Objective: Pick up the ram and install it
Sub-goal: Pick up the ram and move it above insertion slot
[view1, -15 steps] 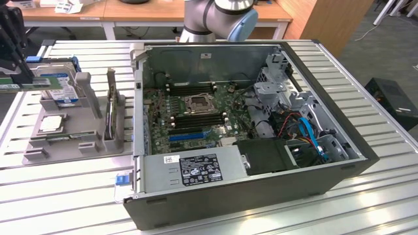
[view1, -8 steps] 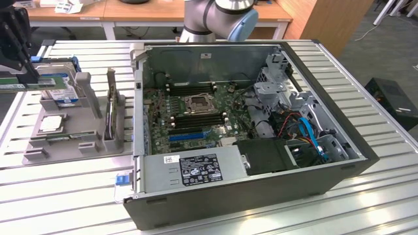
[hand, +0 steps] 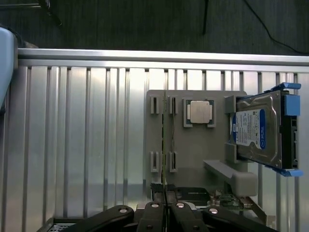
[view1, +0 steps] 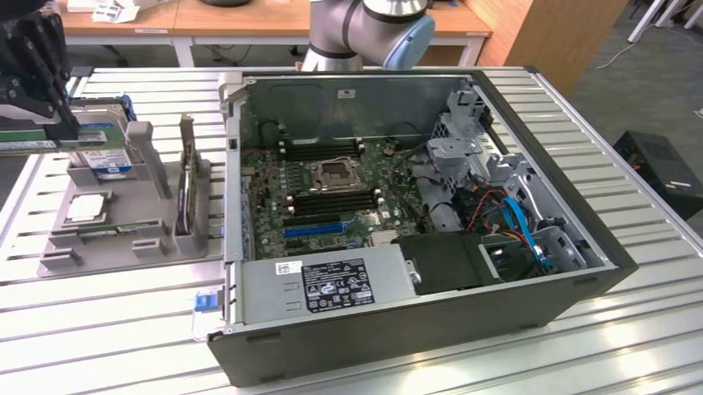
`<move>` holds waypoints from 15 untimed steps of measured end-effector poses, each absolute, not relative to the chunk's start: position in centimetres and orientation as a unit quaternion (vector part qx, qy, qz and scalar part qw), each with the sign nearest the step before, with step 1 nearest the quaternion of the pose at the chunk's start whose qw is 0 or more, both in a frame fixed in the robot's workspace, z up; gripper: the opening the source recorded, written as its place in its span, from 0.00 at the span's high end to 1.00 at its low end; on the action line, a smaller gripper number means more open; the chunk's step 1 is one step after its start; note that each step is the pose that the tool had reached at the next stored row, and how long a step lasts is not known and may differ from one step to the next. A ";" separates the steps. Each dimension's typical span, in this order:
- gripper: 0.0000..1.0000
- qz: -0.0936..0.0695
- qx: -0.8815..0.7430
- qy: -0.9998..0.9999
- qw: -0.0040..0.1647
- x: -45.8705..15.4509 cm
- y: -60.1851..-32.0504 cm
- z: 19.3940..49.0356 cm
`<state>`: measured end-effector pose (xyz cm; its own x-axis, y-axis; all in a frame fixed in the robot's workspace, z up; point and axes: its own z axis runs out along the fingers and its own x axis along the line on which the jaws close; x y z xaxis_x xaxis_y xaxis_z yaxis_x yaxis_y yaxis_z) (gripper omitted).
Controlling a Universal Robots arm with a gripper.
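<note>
I read the pick-up half as done and the installing half as not yet begun. At the upper left of the exterior view, my gripper hangs above the grey parts tray, well apart from the open computer case that takes up the middle and right of the frame. The jaws are pinched together on the ram, a thin green strip lying level just under the fingertips at the exterior view's left edge. In the wrist view the gripper shows its two fingers closed tight over the tray. The hard drive and the silver CPU chip sit in their holders there. The dark memory slots on the motherboard, beside the CPU socket, look unfilled as far as I can make out.
</note>
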<state>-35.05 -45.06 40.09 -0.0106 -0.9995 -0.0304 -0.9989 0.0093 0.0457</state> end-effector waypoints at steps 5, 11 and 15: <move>0.88 -0.027 0.703 -0.710 0.005 -34.3 -45.1 40.1; 0.88 -0.027 0.703 -0.710 0.006 -33.4 -45.1 40.1; 0.88 -0.027 0.703 -0.710 0.006 -32.9 -45.1 40.1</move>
